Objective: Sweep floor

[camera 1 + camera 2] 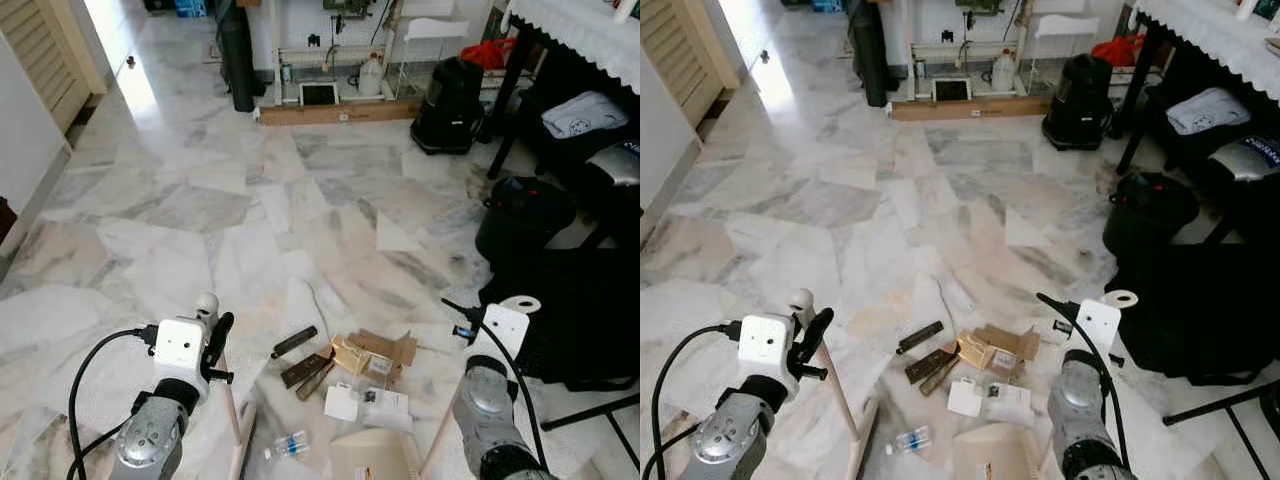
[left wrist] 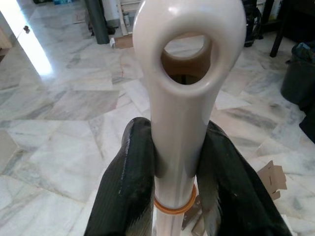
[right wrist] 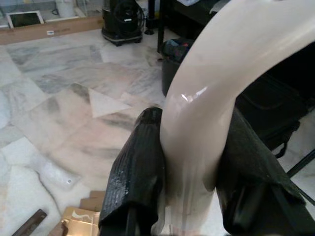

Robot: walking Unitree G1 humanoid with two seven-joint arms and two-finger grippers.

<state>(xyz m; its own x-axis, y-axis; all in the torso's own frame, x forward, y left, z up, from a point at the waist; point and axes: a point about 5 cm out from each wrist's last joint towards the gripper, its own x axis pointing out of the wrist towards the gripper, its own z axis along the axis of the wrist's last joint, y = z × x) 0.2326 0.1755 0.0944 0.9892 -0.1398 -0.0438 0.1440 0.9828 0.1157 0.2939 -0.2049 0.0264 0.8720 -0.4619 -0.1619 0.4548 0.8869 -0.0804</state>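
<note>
Left arm: raised at the near left, wrist bent upward, its left gripper (image 2: 174,182) clenched on the cream broom handle (image 2: 184,98) just below the hanging hole.
Right arm: raised at the near right, right gripper (image 3: 189,172) clenched on a curved cream dustpan handle (image 3: 221,88).
Litter: cardboard scraps (image 1: 375,350), dark sticks (image 1: 295,342), papers (image 1: 365,405) and a small bottle (image 1: 287,446) lie on the marble floor (image 1: 200,200) between the arms.
Dustpan: its beige pan (image 1: 375,455) sits at the near edge, just beside the papers.
</note>
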